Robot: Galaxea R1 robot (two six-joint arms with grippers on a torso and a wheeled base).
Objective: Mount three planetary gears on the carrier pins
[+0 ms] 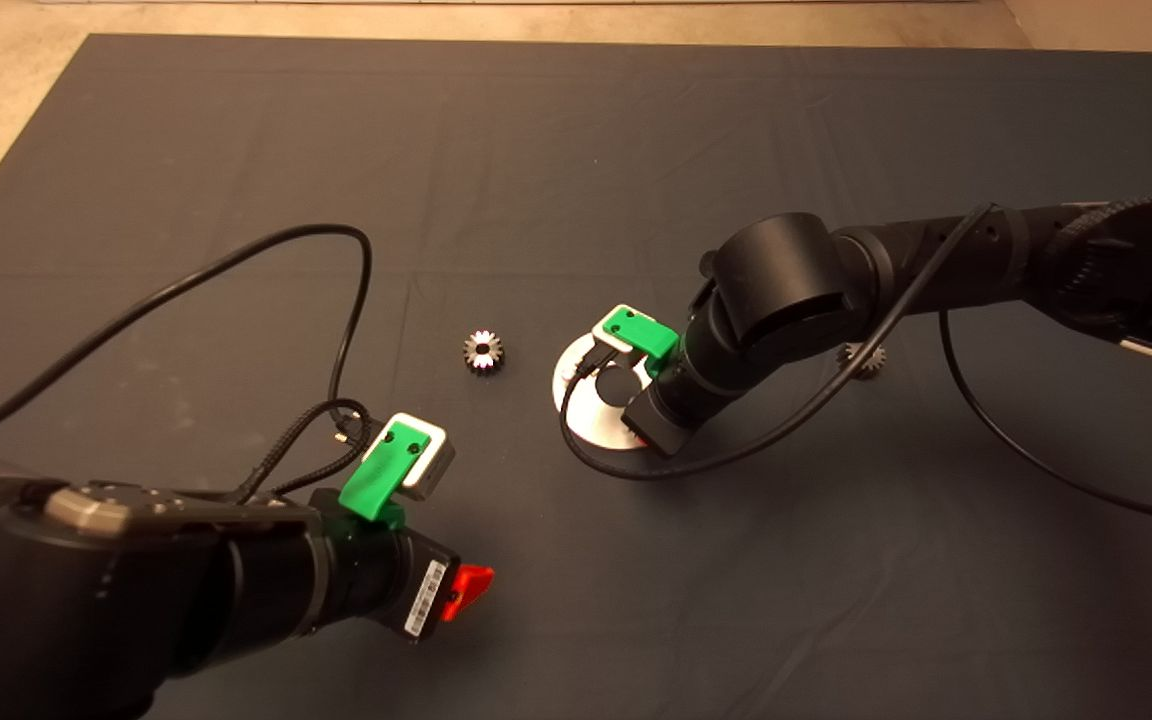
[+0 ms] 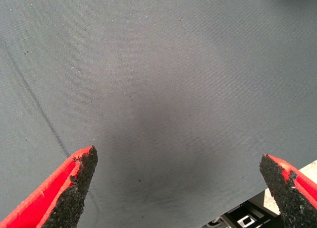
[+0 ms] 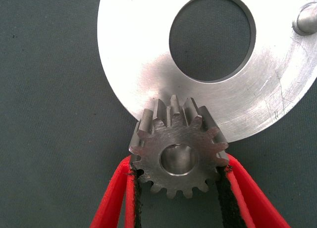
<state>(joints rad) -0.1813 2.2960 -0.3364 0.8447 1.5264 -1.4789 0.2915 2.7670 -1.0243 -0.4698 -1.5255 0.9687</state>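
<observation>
My right gripper [image 3: 178,166] is shut on a planetary gear [image 3: 177,153] and holds it over the rim of the shiny carrier disc [image 3: 138,64]. Something shiny shows through the gear's bore; I cannot tell if it is a pin. One carrier pin [image 3: 306,18] stands across the disc's large central hole. In the head view the right wrist covers part of the disc [image 1: 586,415] and hides its fingers. A second gear [image 1: 483,351] lies on the mat left of the disc. A third gear [image 1: 861,358] shows partly behind the right arm. My left gripper [image 1: 466,588] hovers open and empty at the lower left.
The dark mat [image 1: 576,150] stretches bare behind the parts. Black cables loop from both wrists: one lies on the mat in front of the disc [image 1: 656,470], one arcs above the left arm [image 1: 336,240]. The left wrist view shows mostly bare mat [image 2: 158,89].
</observation>
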